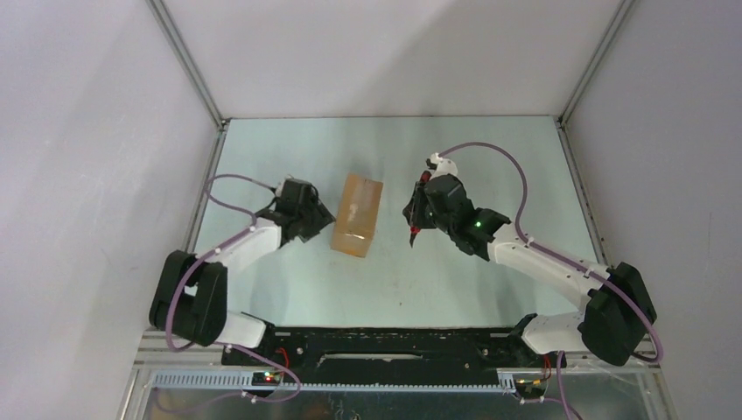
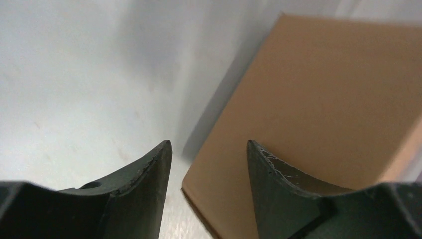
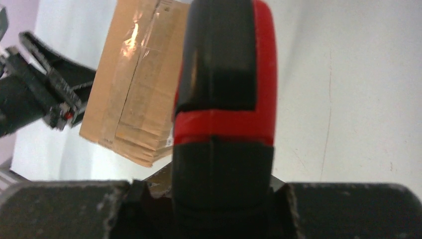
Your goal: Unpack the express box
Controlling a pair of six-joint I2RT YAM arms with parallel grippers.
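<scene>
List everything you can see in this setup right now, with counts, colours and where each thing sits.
express box: one, brown cardboard with clear tape along its top seam, mid-table between the two arms.
utility knife: one, red and black, held just right of the box.
table: one, pale grey-green, under everything.
left end effector: one, black, jaws apart, at the box's left side; contact cannot be told.
right end effector: one, black, closed on the utility knife.
</scene>
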